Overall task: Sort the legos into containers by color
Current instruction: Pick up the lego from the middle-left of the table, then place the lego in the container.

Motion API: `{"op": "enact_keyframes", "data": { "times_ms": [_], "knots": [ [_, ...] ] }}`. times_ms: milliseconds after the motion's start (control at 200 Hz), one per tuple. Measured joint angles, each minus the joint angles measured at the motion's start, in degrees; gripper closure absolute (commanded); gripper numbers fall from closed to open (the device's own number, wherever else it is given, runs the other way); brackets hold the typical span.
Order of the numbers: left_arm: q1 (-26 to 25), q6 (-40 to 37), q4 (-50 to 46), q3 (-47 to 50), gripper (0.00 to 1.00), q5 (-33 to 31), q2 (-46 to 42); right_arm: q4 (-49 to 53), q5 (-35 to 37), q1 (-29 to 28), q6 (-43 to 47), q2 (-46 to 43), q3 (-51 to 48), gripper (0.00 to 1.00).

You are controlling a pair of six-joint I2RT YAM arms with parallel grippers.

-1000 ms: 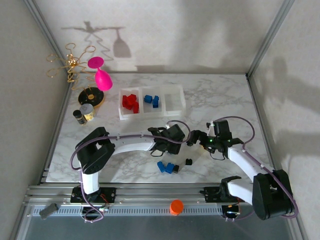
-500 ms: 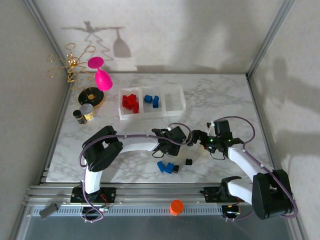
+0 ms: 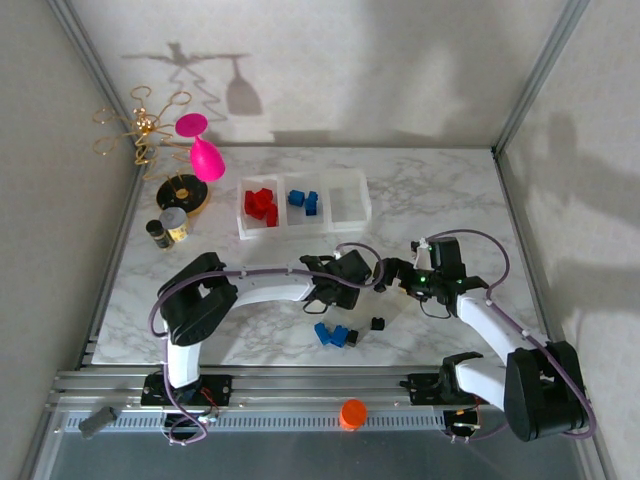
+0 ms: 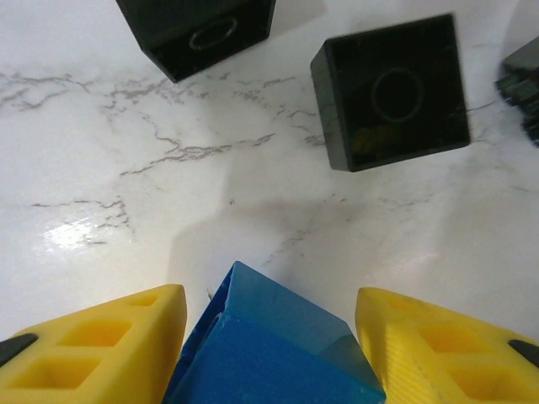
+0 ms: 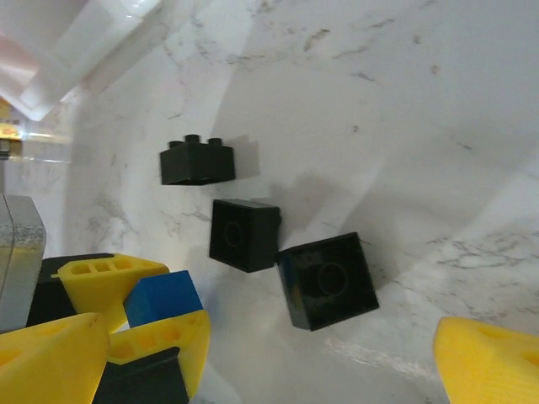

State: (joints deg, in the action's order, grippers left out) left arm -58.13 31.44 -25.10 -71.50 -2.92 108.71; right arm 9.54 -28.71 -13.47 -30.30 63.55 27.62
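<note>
Over the table (image 3: pixel 440 200), left gripper (image 4: pixel 269 330): pinching a blue lego (image 4: pixel 253 366) between yellow fingers (image 4: pixel 109 337).
Right gripper (image 5: pixel 269 358): hanging wide open near three black legos (image 5: pixel 327 280).
Containers (image 3: pixel 304 234): sitting farther back, holding red bricks (image 3: pixel 260 203) and blue bricks (image 3: pixel 303 200).

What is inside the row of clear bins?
In the bins, red bricks fill the left compartment and blue bricks the middle one, with none seen in the right. Anything beneath the red pile is covered.
</note>
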Motion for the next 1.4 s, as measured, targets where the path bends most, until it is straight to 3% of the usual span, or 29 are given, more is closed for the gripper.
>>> {"op": "enact_keyframes", "data": {
  "times_ms": [235, 546, 791, 1046, 1397],
  "knots": [
    [3.1, -0.5, -2.5, -1.1, 0.48, -2.3, -6.1, -1.8, -2.6, -0.5, 1.0, 0.3, 1.6, 0.01],
    [14.1, -3.5, -5.7, -11.2, 0.49, -8.8, -6.4, -7.7, -2.8, -4.4, 0.1, 5.7, 6.4, 0.01],
    [21.5, -7.1, -6.5, -24.4, 0.49, -13.3, 2.8, -12.0, -2.9, -5.6, -1.9, 9.3, 8.1, 0.01],
    [27.6, -10.4, -6.4, -34.3, 0.49, -12.7, 14.1, -13.7, -2.8, -5.6, -2.6, 12.0, 8.4, 0.01],
    [29.7, -11.8, -8.7, -47.6, 0.45, -11.6, 25.4, -14.9, -2.9, -5.7, -2.6, 14.0, 9.0, 0.01]
  ]
}}
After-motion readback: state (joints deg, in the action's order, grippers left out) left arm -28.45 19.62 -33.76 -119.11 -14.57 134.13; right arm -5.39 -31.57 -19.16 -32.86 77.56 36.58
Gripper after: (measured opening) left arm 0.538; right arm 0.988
